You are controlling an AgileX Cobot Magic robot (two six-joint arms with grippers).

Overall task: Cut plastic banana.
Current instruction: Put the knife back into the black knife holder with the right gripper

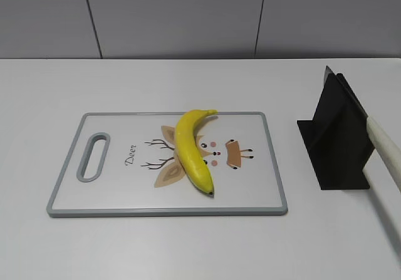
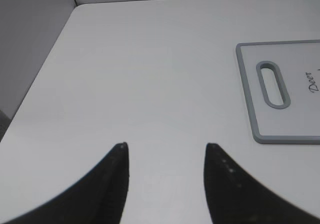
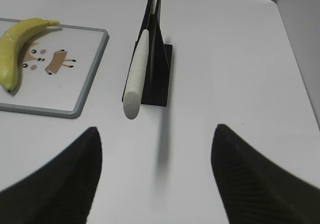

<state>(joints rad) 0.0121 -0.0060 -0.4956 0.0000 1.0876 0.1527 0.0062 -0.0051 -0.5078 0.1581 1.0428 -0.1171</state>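
1 plastic banana (image 1: pixel 191 150) on 1 cutting board (image 1: pixel 119 198), 1 knife (image 3: pixel 137 75) in 1 stand (image 1: pixel 338 142); 2 grippers, left (image 2: pixel 166 156) and right (image 3: pixel 156 139), fingers spread, empty

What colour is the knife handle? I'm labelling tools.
Off-white, speckled knife handle; the right wrist view shows it best.

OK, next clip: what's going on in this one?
Nothing is being handled yet. The plastic banana lies whole on the deer-print cutting board. The knife sits in its black stand right of the board, pale handle pointing toward the robot. The right pincer is open, short of that handle. The left pincer is open over bare table beside the board's handle end.
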